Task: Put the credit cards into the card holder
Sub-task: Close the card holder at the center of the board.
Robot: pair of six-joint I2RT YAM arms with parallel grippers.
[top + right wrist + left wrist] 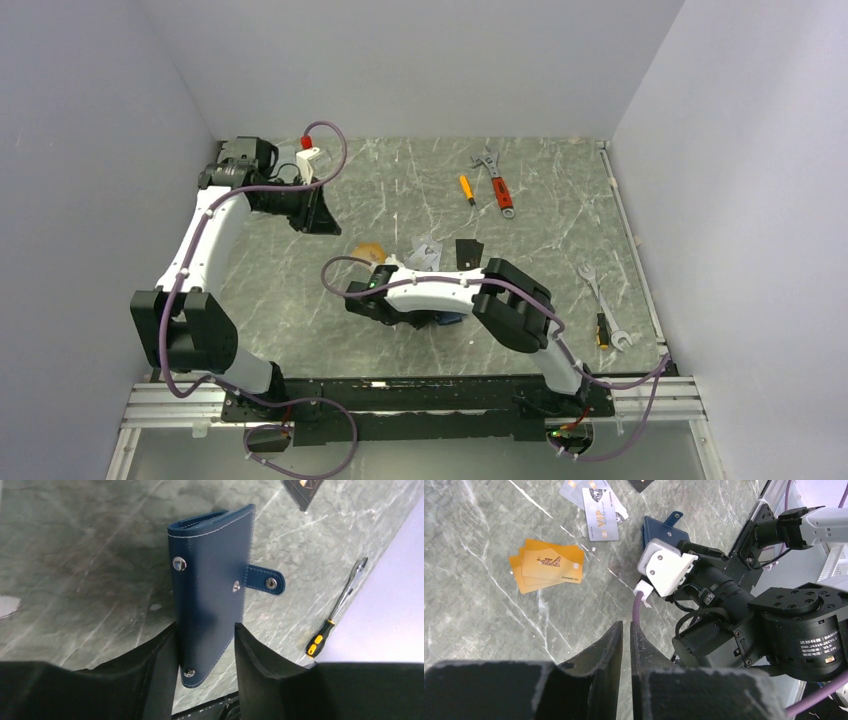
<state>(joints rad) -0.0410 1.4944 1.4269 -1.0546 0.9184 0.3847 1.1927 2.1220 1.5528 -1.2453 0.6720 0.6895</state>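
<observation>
The card holder (212,580), a dark blue folded wallet with snap studs and a tab, sits between the fingers of my right gripper (205,627). That gripper's jaws stand apart; the left finger rests against the wallet's edge and a gap shows along the right one. From above, the holder (447,318) peeks out under the right gripper (430,318). The credit cards lie in loose piles beyond it: orange ones (549,565), silver ones (596,500) and black ones (468,252). My left gripper (626,625) hangs at the back left (318,215), holding nothing, with a narrow slit between its fingers.
A red-handled adjustable wrench (497,180) and a small yellow screwdriver (466,189) lie at the back. A steel spanner (600,295) and a yellow-black screwdriver (603,328) lie by the right edge. Walls close in on both sides of the table.
</observation>
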